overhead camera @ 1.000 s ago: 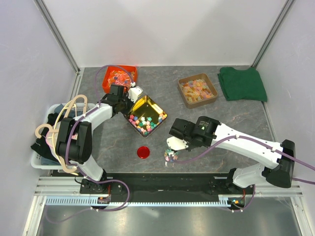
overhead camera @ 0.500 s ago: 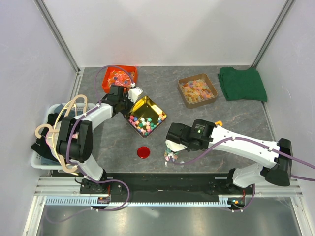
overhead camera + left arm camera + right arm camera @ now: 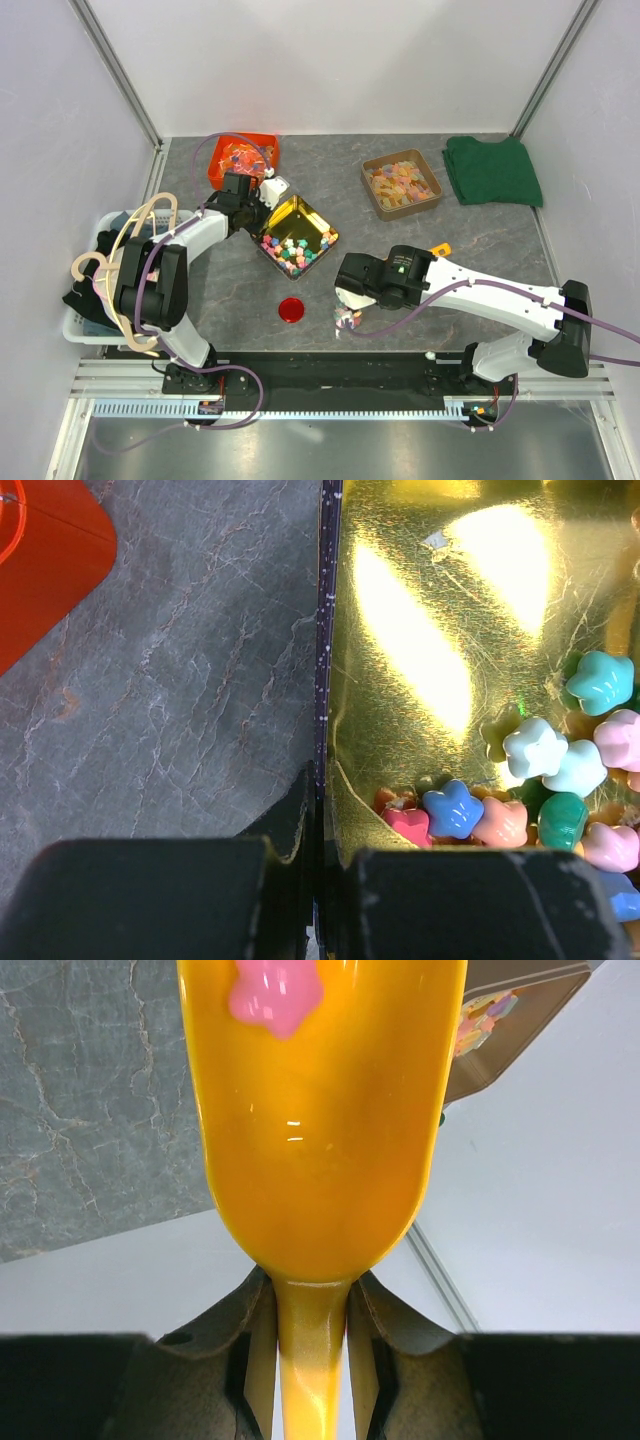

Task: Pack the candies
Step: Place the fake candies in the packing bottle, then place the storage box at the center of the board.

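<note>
Your left tool (image 3: 318, 852) pinches the wall of the gold tin (image 3: 420, 630), candies (image 3: 545, 770) heaped inside. Your right tool (image 3: 312, 1320) grips a yellow scoop (image 3: 320, 1130); only its wrist view shows the pink candy (image 3: 275, 990) aboard.

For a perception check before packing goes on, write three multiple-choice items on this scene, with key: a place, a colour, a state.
1. Where does the green cloth lie? A) far right corner of the table B) in the white basket C) beside the arms' bases
2. What colour is the candy in the scoop? A) blue B) pink C) green
3. How is the left hand? A) open B) shut on a red lid C) shut on the gold tin's wall

1 A: the top view shows it there.
2 B: the right wrist view shows it pink.
3 C: it pinches the wall.
</note>
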You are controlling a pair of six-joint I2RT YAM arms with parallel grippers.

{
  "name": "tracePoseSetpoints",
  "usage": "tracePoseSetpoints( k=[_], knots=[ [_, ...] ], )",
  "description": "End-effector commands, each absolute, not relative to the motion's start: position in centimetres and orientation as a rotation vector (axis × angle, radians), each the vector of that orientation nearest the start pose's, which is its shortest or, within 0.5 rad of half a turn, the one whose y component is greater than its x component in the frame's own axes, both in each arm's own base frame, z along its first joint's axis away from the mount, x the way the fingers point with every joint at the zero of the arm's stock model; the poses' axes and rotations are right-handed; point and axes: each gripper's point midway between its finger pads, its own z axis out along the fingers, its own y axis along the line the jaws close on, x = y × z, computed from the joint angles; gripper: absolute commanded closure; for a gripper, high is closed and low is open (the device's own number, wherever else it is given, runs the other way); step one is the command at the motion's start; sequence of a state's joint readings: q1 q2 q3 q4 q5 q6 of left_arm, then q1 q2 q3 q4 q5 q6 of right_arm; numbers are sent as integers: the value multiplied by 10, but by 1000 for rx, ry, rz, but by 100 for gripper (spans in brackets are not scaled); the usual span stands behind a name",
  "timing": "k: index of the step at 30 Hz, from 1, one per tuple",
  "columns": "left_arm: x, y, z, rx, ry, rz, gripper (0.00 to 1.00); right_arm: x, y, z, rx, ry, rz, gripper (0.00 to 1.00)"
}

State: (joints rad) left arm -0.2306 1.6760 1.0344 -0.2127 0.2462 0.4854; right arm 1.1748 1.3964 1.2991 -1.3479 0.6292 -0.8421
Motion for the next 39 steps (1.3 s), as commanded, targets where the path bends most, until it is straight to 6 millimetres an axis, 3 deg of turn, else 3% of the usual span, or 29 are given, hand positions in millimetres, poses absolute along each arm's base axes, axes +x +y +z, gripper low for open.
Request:
tracePoseSetpoints(
  k=[1, 16, 22, 28, 31, 34, 35, 39],
  knots=[
    [412, -133, 88, 895, 2132, -257, 98, 208, 152, 219, -2318, 1507, -949, 100],
    [412, -133, 87, 891, 2134, -262, 98, 214, 158, 235, -2257, 1483, -956, 100],
    [413, -134, 92, 893, 2122, -270, 98, 212, 185, 259, -2151, 1536, -707, 100],
    [413, -136, 86, 891, 2146, -287, 98, 227, 201, 283, -2009, 1607, -443, 100],
    [413, -136, 82, 892, 2158, -293, 98, 248, 192, 284, -1934, 1683, -338, 100],
    [413, -137, 76, 893, 2175, -302, 98, 257, 195, 276, -1906, 1706, -236, 100],
    [412, -137, 75, 896, 2179, -307, 98, 263, 189, 268, -1897, 1740, -228, 100],
    [413, -136, 71, 889, 2192, -310, 97, 272, 198, 251, -1839, 1754, -106, 100]
  ],
)
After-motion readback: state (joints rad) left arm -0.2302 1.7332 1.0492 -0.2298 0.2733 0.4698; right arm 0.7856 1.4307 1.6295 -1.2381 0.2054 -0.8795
